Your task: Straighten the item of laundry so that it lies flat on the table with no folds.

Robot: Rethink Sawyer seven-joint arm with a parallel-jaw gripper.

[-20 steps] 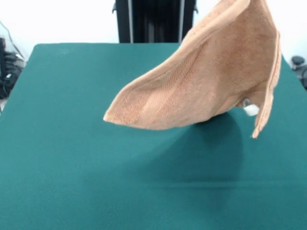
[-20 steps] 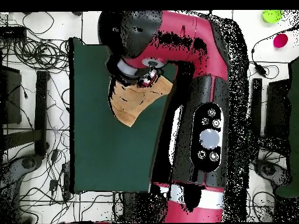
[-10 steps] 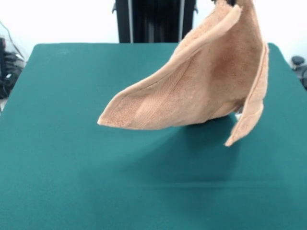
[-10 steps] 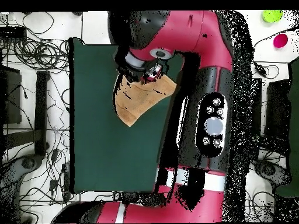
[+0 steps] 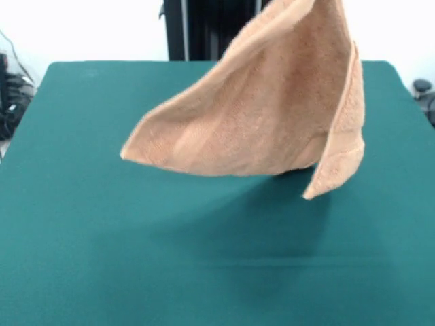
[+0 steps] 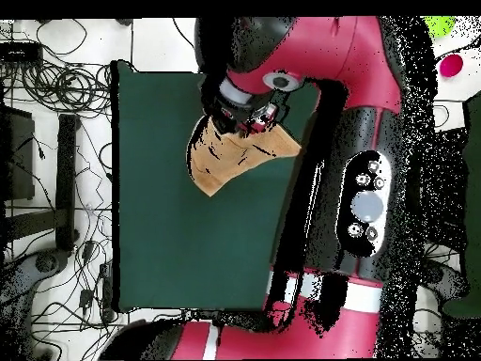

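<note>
- Above the table, my gripper (image 6: 246, 120) shows only from overhead, at the end of my red and black arm (image 6: 362, 188); its fingers are hidden by the wrist and the cloth, so I cannot tell whether they are wide or narrow, though the towel hangs from there.
- Directly below it hangs the small tan-orange terry-cloth towel (image 5: 265, 115), lifted by its top, which runs out of the front view at the upper edge.
- Compared with a second ago, the towel has swung toward the picture's left in the front view: its pointed low corner sits further left, and the dangling flap on the right has drawn in closer to the main body.
- From overhead, my arm's wrist has shifted toward the picture's right over that same second.
- The towel's lowest edge hangs well clear of the dark green cloth-topped table (image 5: 102, 258); a shadow lies beneath it.
- Bare green surface spreads on every side of the towel, widest in front and to the left.
</note>
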